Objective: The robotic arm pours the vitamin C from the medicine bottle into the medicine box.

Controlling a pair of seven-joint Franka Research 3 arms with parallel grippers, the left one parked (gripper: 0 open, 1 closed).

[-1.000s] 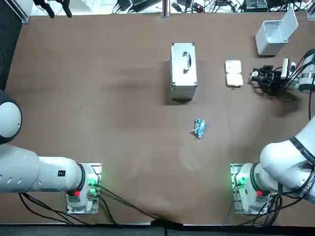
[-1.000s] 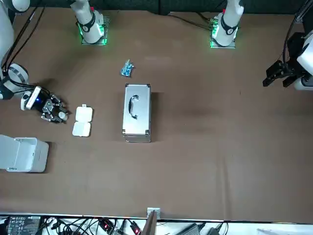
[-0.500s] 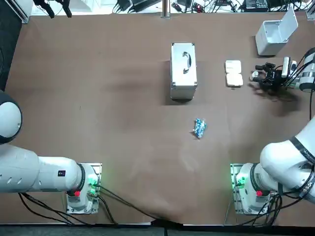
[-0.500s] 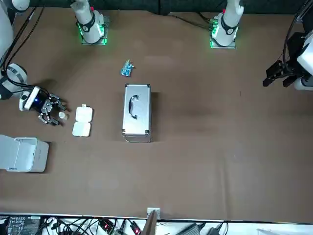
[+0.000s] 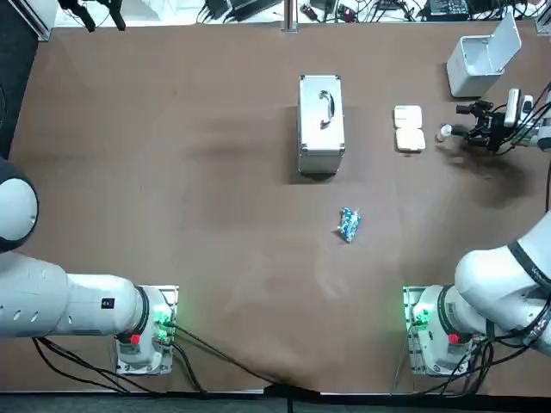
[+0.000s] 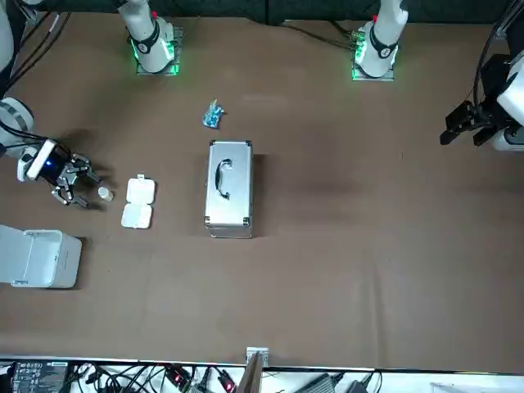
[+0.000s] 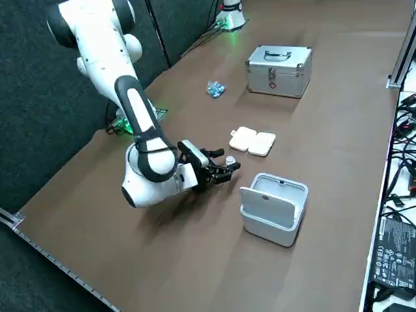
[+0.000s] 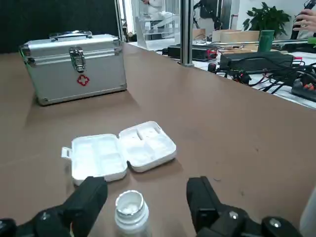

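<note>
Standing upright just right of the open white pill box (image 8: 121, 150), whose compartments look empty, the small white bottle (image 8: 131, 210), white at its mouth, sits near the table's far right edge, just ahead of the right gripper (image 8: 146, 187), fingers spread, not touching it.

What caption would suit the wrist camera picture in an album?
Open right gripper flanks an uncapped medicine bottle, the open medicine box beyond it, a silver first-aid case behind.
</note>
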